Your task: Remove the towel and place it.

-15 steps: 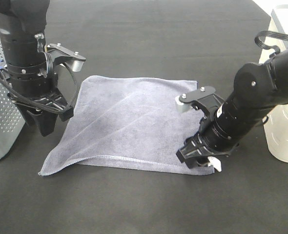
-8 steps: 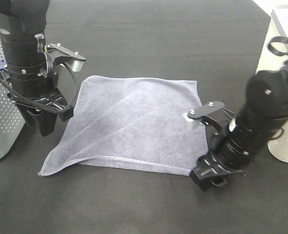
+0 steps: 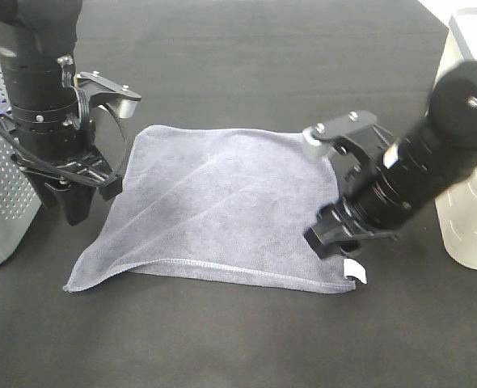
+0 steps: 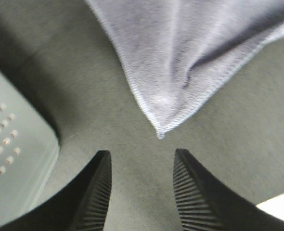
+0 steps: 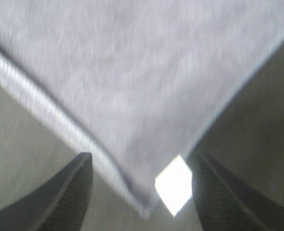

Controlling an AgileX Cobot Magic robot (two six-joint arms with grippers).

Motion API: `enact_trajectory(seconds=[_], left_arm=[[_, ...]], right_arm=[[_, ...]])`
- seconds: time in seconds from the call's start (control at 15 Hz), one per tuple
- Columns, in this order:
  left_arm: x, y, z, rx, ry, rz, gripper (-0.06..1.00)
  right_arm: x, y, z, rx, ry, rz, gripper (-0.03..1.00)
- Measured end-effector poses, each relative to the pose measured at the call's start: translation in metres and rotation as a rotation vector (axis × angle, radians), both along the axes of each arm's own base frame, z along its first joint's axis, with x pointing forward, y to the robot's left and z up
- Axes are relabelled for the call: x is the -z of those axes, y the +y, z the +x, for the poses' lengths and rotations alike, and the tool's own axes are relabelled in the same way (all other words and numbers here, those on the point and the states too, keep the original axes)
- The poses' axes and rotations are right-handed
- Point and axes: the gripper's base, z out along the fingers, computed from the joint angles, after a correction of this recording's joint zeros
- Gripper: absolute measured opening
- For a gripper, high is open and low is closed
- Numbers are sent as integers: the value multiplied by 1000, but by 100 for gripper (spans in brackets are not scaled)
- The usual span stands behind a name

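The towel (image 3: 222,206), a grey-lavender cloth, lies spread flat on the black table. Its white tag (image 3: 354,272) is at the near right corner. My left gripper (image 3: 73,206) hangs open and empty just beside the towel's left edge. In the left wrist view its fingers (image 4: 96,192) stand apart over bare table, with a towel corner (image 4: 180,62) just beyond the tips. My right gripper (image 3: 335,242) hovers open over the near right corner. In the right wrist view the towel (image 5: 132,72) and tag (image 5: 174,184) lie between the open fingers (image 5: 72,192), untouched.
A perforated grey basket (image 3: 0,186) stands at the left edge, close behind my left arm; it also shows in the left wrist view (image 4: 12,159). A white container (image 3: 469,218) stands at the right edge beside my right arm.
My right gripper dipped to the near right corner, then rose back above that corner. The towel and the left arm have not moved.
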Motion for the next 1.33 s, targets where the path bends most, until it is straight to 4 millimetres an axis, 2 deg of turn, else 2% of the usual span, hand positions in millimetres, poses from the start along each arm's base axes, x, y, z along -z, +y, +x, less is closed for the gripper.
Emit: enact_trajectory(seconds=[0.13,0.33,0.47,0.6,0.8,1.0,1.33], left_arm=[[-4,4,5,-80,-21,-3,39],[-17,3,15,-99,-86,-6,39],[-26,4,21,-105,-121,-14,39],[-34,13,30,-132,-151,-23,39],[-40,33,40,-189,-174,-27,39],[-40,38,42,-195,-178,-22,39],[-40,38,42,-176,-176,-21,39]], right_arm=[[5,14,10,-27,0,-1,55],[13,52,19,-77,5,11,55],[19,63,30,-51,21,26,55],[21,75,40,-43,14,47,55],[36,101,40,-66,38,49,55],[51,105,40,-73,72,25,55],[53,102,36,-90,125,-7,55]])
